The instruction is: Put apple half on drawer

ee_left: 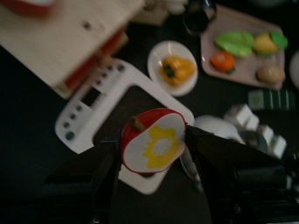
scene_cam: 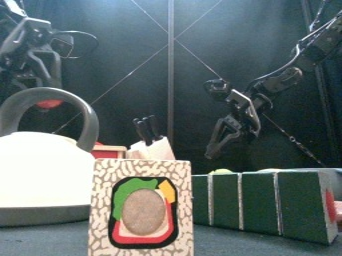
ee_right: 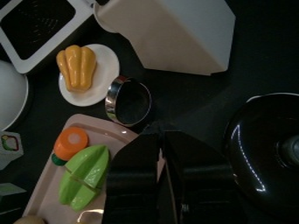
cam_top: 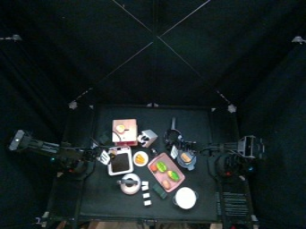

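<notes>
Nearest my front camera stands 1 speckled block (scene_cam: 140, 205) with a sandwich picture on its face. To its left sits 1 white kettle (scene_cam: 38, 165) with a dark handle. To its right runs a row of green-sided blocks (scene_cam: 261, 200), 4 as far as I can count. Behind it, 1 white knife block (scene_cam: 151, 147) pokes up.

From above, going left to right, I count 1 salmon-pink drawer (cam_top: 123, 128) on the far side. Near of it come 1 white square cooker (cam_top: 120, 161), 1 small round plate (cam_top: 141, 158) carrying 1 orange piece, and 1 long pink tray (cam_top: 167, 174). Through the left wrist camera that tray holds 4 food pieces. On its far right side is 1 black pot (ee_right: 271, 140), and 1 metal ring (ee_right: 128, 101) lies between the pot and the plate.

The left gripper (ee_left: 152, 147) is closed around the 1 apple half (ee_left: 149, 140), red skin outward and yellow cut face toward the lens. It hangs over the far left corner of the square cooker, clear of the drawer, which lies farther back.

The right gripper (ee_right: 163, 162) hangs at the far end of the pink tray. Its 2 jaws are pressed together with nothing between them.
</notes>
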